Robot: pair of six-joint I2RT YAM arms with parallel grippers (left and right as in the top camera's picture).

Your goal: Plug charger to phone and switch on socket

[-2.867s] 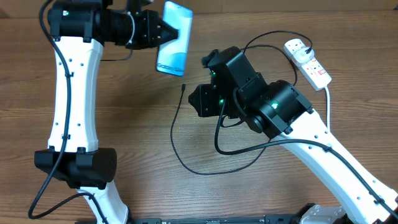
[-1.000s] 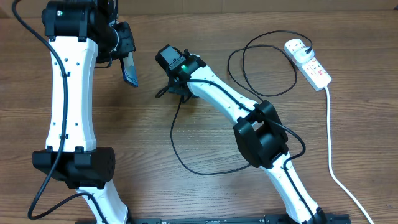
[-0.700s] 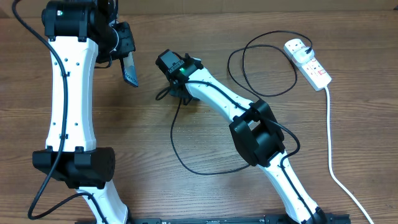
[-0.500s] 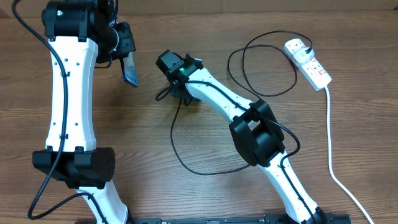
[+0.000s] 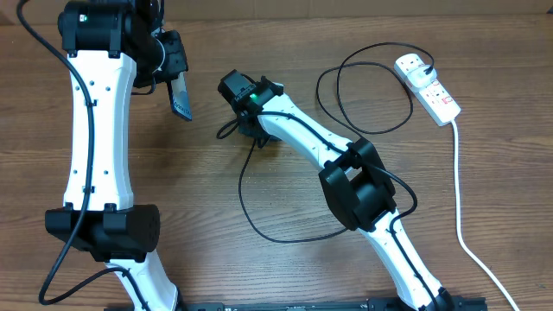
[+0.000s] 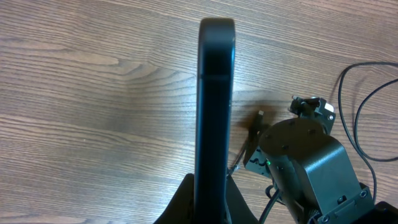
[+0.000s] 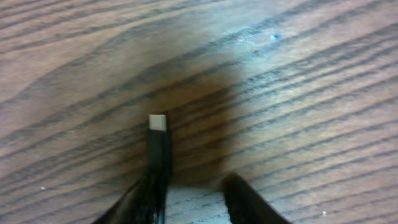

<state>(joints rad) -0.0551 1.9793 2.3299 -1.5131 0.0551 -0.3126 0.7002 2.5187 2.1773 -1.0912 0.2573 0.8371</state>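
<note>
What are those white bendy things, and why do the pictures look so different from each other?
The white bendy things are two robot arms sitting at a wooden table. Each has a two-finger pincher, called a gripper, at its end.

One picture is taken from above and shows everything. The other two come from little cameras on the arms' wrists, so they look very close up.

The left gripper is shut on a phone, holding it on its edge. In the left wrist picture you see only the phone's thin dark side.

The right gripper is down by the tip of the charger, a long thin black cable. Its small connector pokes out beside one finger; I cannot tell whether it is gripped.

At the far right lies a white power strip with a thick white cord.
</note>
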